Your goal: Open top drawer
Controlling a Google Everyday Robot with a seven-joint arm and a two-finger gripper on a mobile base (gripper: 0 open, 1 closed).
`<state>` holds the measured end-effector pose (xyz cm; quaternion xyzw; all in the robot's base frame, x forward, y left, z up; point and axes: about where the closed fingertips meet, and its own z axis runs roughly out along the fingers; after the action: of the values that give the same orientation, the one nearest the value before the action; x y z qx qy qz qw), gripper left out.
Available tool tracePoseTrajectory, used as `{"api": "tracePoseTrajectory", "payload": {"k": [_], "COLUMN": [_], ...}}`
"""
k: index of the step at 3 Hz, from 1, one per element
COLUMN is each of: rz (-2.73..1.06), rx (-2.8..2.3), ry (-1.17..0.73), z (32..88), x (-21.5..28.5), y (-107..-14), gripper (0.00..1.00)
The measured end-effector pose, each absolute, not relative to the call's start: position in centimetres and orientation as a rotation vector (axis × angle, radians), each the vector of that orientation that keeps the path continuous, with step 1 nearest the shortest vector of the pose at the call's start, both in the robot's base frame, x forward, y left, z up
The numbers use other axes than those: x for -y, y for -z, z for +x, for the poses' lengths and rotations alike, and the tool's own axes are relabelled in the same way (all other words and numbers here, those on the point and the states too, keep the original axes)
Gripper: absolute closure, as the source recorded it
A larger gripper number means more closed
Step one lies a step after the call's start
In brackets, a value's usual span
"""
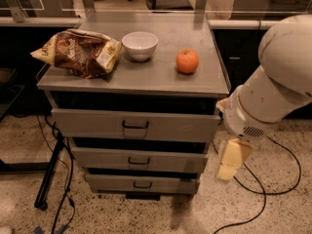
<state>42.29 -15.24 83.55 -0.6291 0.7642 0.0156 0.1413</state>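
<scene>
Gripper (233, 160), pale yellow and pointing at the floor, hangs off the cabinet's (146, 77) corner under the bulky white arm (273, 91); whether it is spread or pressed together I cannot tell. It touches nothing. The top drawer (135, 134) lies to its left in the camera view and a little higher, its grey front seemingly shut. Its dark bracket handle (135, 125) is well apart from the gripper, about midway across the front. I judge this to be the approach step, with no contact made and the pull not yet begun. The next move seems to call for lifting the gripper to handle height, swinging it round to face the drawer front, closing on the bracket and then drawing straight out. Up and further left of the gripper, on the cabinet top, sit an orange (187, 61), a white bowl (140, 45) and a brown-and-yellow snack bag (78, 51). The bag carries printed lettering, but no word or brand can be read, and nothing else shows any writing.
</scene>
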Motion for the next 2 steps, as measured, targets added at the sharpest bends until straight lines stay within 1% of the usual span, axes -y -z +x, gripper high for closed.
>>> {"api": "tracePoseTrajectory", "payload": {"k": [2], "rz": [-1.812], "rx": [-2.177], "ry": [-0.087], "z": [42.47], "x": [14.39], "y": [-82.57], "gripper": [0.0]}}
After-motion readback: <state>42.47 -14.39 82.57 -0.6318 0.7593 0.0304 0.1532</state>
